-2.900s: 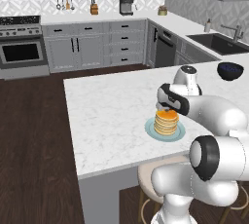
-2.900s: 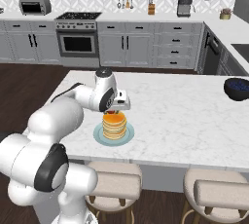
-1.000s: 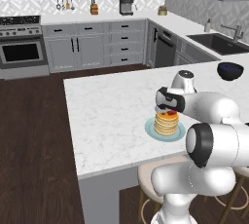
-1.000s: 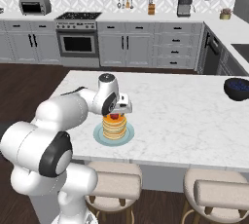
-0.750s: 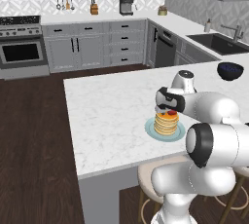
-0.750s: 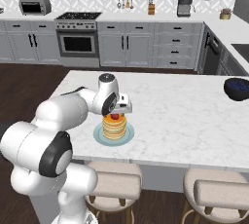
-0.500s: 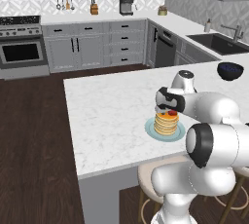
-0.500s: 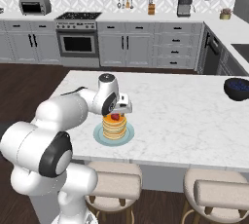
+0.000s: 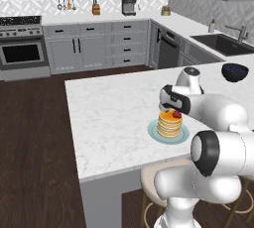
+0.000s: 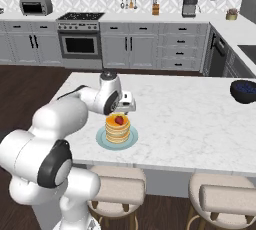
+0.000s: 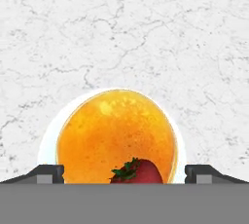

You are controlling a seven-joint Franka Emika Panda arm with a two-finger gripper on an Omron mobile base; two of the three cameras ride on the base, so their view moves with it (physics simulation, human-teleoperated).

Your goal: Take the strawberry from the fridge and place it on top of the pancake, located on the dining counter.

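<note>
Strawberry (image 9: 176, 114) resting on top of the pancake (image 9: 169, 124) stack, which sits on a pale teal plate (image 9: 154, 133) on the white marble bench (image 9: 114, 118) — left base view; the end effector (image 9: 167, 108) hangs just above the stack's far left edge, and a dark blue bowl (image 9: 234, 72) stands well apart toward the sink side. Right base view: the strawberry (image 10: 119, 120) lies on the pancake (image 10: 117, 128), the plate (image 10: 102, 143) near the bench's (image 10: 190, 124) front edge above two round tan stools (image 10: 118, 190); the end effector (image 10: 124, 107) is poised just above and behind the fruit, the bowl (image 10: 244, 91) far to the right. Hand view: the two fingertips (image 11: 48, 173) stand wide apart at either side of the pancake (image 11: 114, 133), touching nothing — the strawberry (image 11: 139, 172), green leaves showing, lies free between them near the disc's lower edge.
</note>
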